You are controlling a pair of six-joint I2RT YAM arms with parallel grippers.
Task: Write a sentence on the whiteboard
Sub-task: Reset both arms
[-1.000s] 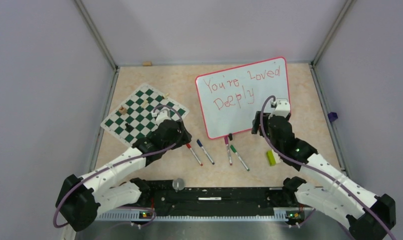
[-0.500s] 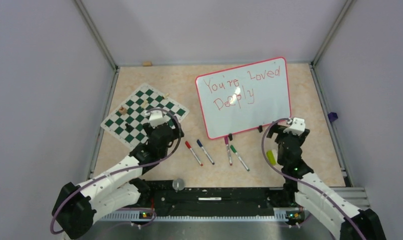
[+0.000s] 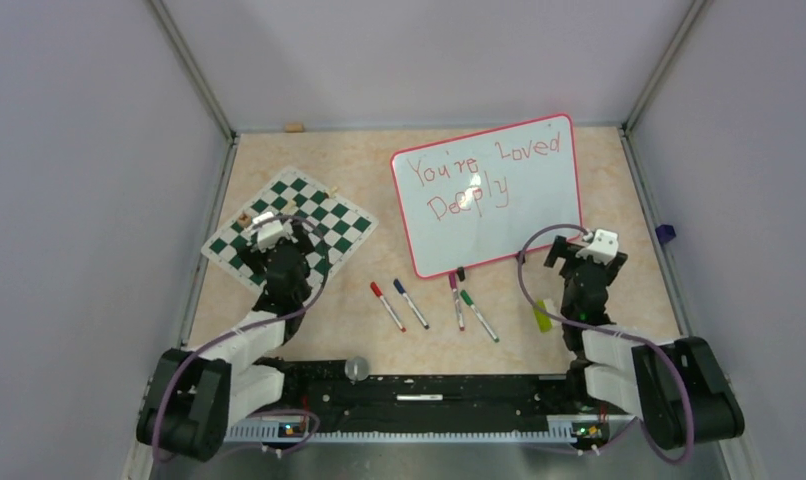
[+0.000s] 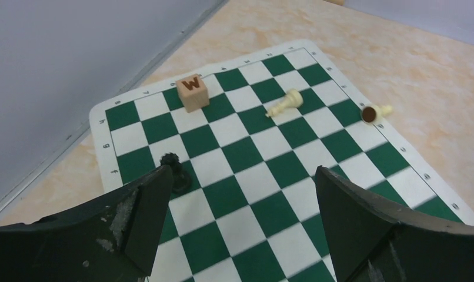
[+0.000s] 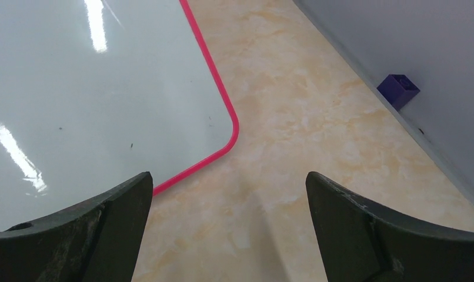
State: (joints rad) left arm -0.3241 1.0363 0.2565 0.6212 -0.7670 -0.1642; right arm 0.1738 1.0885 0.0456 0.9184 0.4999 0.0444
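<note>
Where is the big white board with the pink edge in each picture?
Top external: the glossy white rectangular whiteboard with a red-pink frame lies right of centre, towards the back.
Left wrist: not in it; only the green-and-white checkered chess mat shows.
Right wrist: the whiteboard fills the upper left, rounded corner near the middle.
Shared landmark, top and right wrist: small purple block by the right wall.

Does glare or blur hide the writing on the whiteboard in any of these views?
Top external: even, soft light; the red writing on the whiteboard reads clearly. Right wrist: bright reflected streaks on the board's glossy corner, no writing in frame. Left wrist: the chess mat is sharp, no glare.
</note>
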